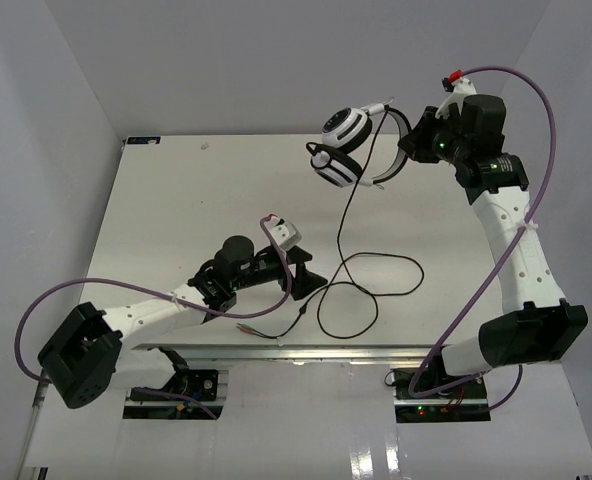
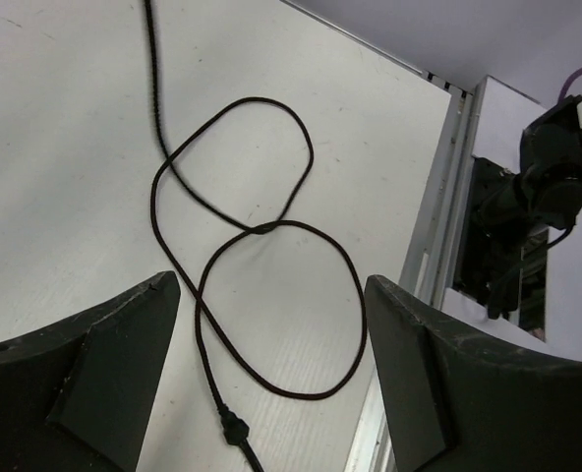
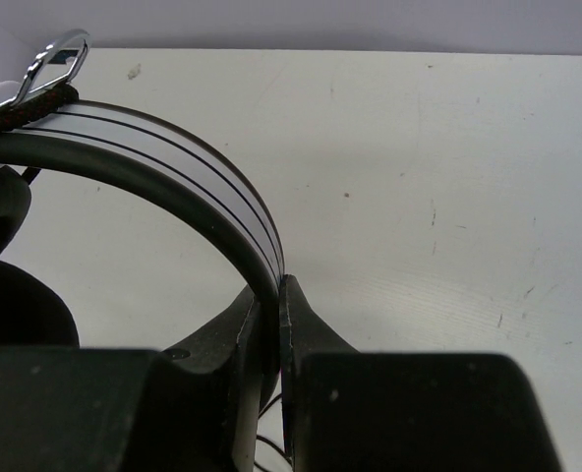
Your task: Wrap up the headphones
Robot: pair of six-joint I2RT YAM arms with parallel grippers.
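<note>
headphones: held up over the far side of the table, right of centre; band pinched flat in the right gripper | cable: trails down, lies in loose loops near the front edge | left gripper: jaws spread wide, grasping nothing, above the loops

slack cable (looped) midway, left table open

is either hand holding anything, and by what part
The right hand grips the headphones by the headband. The left hand is open above the cable, holding nothing.
</note>
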